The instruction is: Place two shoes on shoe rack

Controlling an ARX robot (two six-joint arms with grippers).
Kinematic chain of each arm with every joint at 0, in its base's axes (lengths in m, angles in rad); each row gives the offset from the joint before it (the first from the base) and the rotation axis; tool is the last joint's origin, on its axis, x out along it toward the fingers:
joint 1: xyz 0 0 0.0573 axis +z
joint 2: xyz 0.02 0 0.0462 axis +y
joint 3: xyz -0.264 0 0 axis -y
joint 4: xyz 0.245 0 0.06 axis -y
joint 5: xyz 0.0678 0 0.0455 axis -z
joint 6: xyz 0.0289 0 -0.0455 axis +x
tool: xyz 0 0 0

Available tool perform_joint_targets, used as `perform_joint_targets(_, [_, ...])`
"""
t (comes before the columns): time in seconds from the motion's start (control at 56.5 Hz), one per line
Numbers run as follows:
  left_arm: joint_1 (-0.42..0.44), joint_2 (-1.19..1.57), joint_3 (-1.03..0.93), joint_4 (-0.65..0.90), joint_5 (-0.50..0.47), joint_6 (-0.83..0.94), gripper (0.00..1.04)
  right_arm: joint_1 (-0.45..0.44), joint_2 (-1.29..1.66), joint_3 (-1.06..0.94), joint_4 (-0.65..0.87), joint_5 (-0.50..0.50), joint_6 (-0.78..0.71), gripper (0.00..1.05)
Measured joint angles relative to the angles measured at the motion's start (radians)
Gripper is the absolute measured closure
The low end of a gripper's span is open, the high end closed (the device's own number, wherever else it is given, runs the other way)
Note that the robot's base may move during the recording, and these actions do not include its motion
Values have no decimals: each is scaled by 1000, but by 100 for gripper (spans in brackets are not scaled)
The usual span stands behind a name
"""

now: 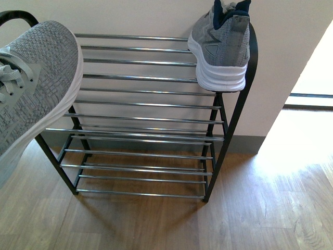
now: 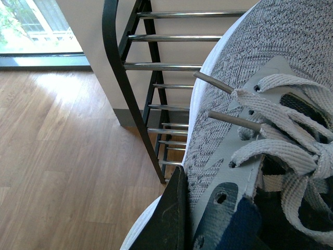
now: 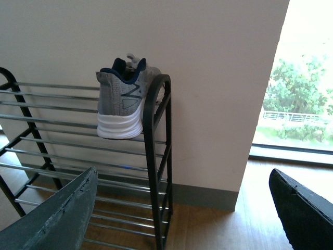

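One grey knit shoe (image 1: 221, 47) with a thick white sole stands on the top tier of the shoe rack (image 1: 140, 104), at its right end, heel toward me; it also shows in the right wrist view as the shoe (image 3: 122, 107). The other shoe (image 1: 36, 83) hangs tilted in the air over the rack's left end. My left gripper (image 2: 200, 221) is shut on this shoe (image 2: 244, 78) at its collar, one black finger (image 2: 166, 219) pressed on the outside. My right gripper (image 3: 179, 219) is open and holds nothing, off the rack's right side frame (image 3: 156, 156).
The rack stands against a white wall (image 1: 156, 15) with a grey baseboard (image 1: 244, 143), on a wooden floor (image 1: 260, 208). A bright doorway (image 1: 312, 78) opens to the right of the wall. Chrome bars (image 2: 177, 37) run close beside the held shoe.
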Motion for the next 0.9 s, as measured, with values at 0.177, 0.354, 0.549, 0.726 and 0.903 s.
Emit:
perform_joint_targets(0.177, [0,0,0,0,0,0,103,0,0,0,0,0,0,9])
perform_joint_targets(0.354, [0,0,0,0,0,0,103,0,0,0,0,0,0,9])
perform_joint_targets(0.549, [-54,39,28,167,-13,-201,103,0,0,0,0,0,0,9])
perform_joint_targets(0.726, [-165,137,271,-35,-10,-464,103,0,0,0,0,0,0,9])
perform_joint_targets(0.903, [-225,281,483,-121,-20,-568,103,0,0,0,0,0,0,9])
